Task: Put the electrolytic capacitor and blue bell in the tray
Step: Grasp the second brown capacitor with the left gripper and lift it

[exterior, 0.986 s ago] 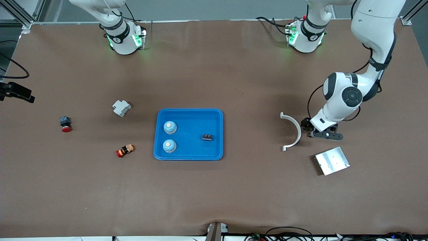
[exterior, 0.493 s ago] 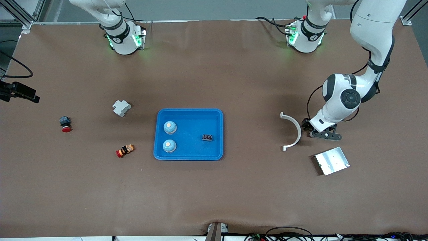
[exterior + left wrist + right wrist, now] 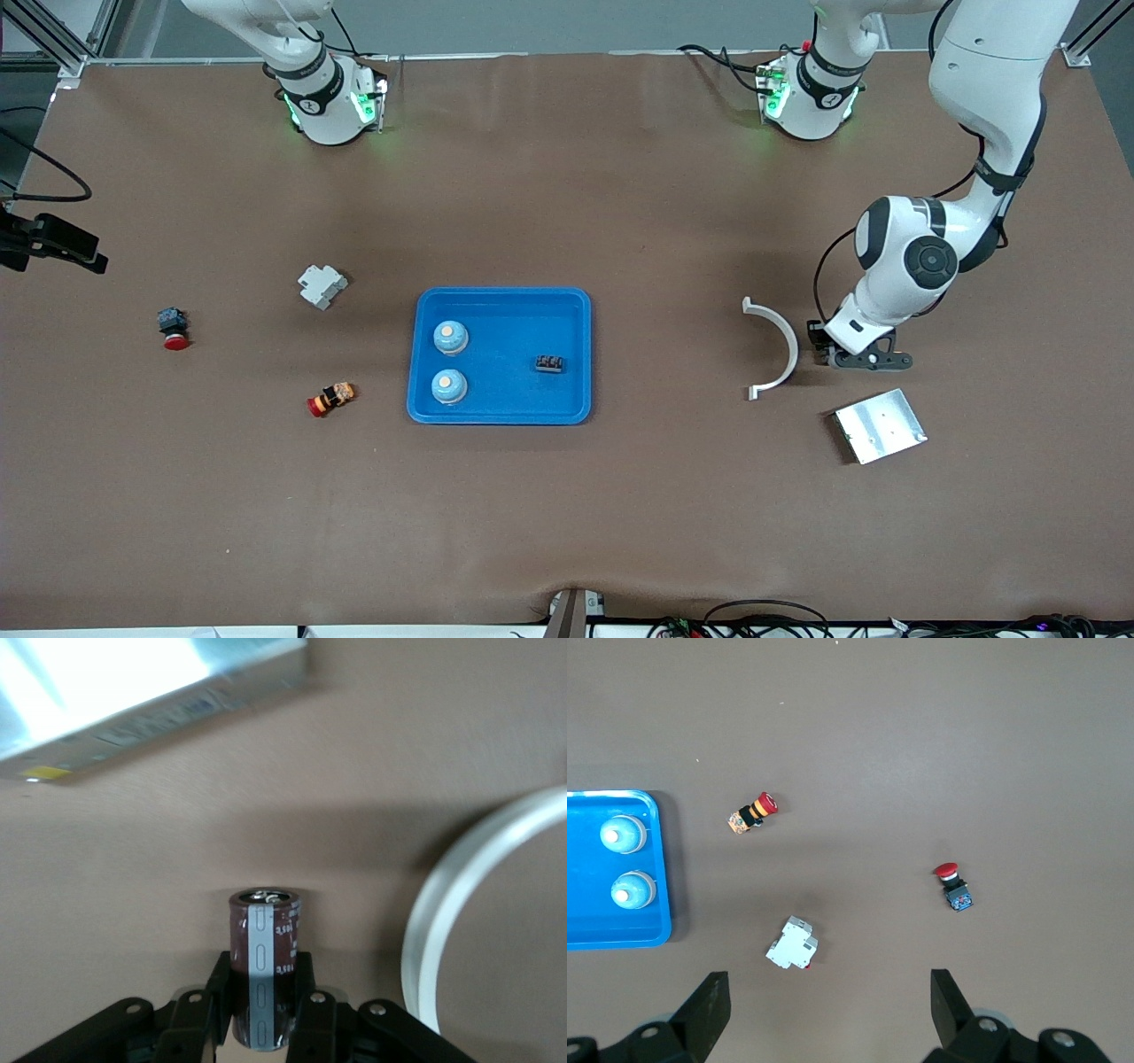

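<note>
My left gripper (image 3: 263, 976) is shut on the electrolytic capacitor (image 3: 265, 961), a dark brown can with a grey stripe, one finger on each side. In the front view the left gripper (image 3: 858, 358) sits low at the table between a white curved piece (image 3: 781, 347) and a silver plate (image 3: 880, 426); the capacitor is hidden there. Two blue bells (image 3: 450, 337) (image 3: 449, 386) stand in the blue tray (image 3: 500, 298) at mid-table. My right gripper (image 3: 828, 1019) hangs open high over the right arm's end of the table, at the left edge of the front view.
A small dark part (image 3: 549, 363) lies in the tray. Toward the right arm's end lie a white breaker (image 3: 321, 285), a red-and-orange button (image 3: 331, 398) and a red-and-blue button (image 3: 172, 328). The white curved piece (image 3: 443, 921) lies close beside the held capacitor.
The left gripper's fingers have closed onto the capacitor, and its wrist has shifted slightly. The right gripper has moved slightly toward the tray, and the things on the table have stayed put.
</note>
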